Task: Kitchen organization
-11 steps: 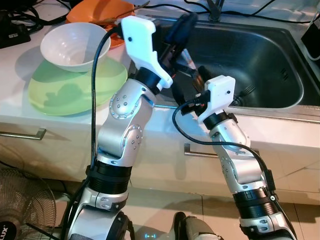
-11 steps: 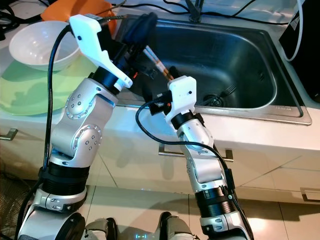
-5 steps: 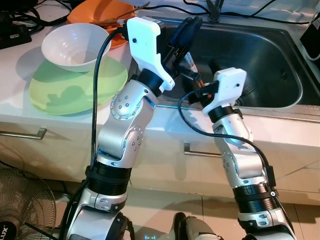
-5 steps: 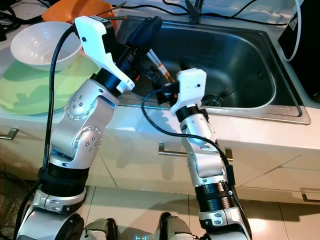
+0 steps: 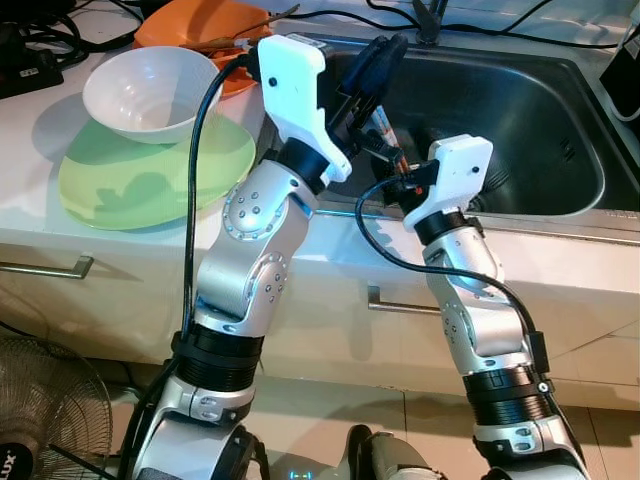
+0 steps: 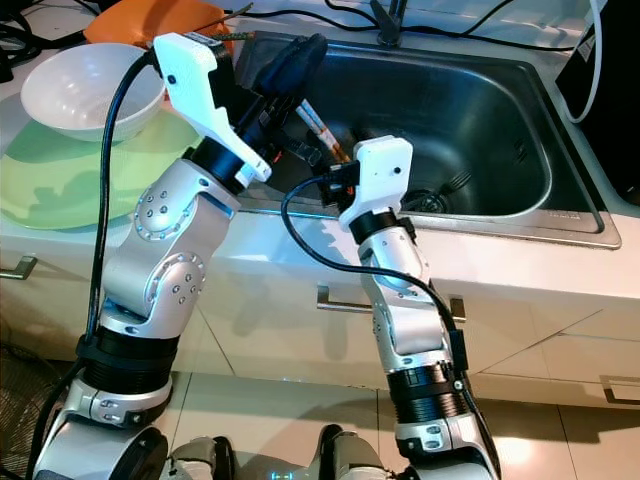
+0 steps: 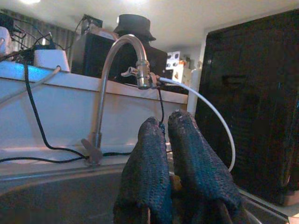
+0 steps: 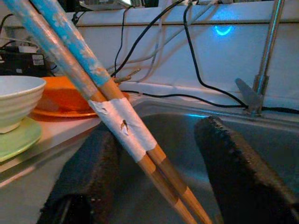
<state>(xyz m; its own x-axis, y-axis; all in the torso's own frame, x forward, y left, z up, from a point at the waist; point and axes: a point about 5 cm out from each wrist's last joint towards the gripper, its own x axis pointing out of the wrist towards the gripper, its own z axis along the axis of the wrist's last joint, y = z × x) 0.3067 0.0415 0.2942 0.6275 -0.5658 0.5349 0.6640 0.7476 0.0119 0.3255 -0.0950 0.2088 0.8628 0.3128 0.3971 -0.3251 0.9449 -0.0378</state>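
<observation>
the left pincer (image 5: 372, 68) is closed on a pair of chopsticks (image 8: 117, 116), holding them tilted over the near left corner of the sink (image 5: 560, 120), while the right pincer (image 8: 173, 172) stands wide with one finger to either side of the sticks' lower part and does not look to be touching them yet. the likely trouble is in the handover: if the left lets go before the right has closed, the sticks would drop into the sink, and if the right closes off-centre it may catch one stick and let the other slide or scissor out, since they are thin and smooth. as for containers, the sink holds a dark utensil (image 5: 492, 186), perhaps a fork, near the drain; on the table (image 5: 40, 230) a white bowl (image 5: 140, 90), seemingly empty, sits on a green plate (image 5: 150, 170), and an orange plate (image 5: 200, 20) behind carries something thin, too small to name.
</observation>
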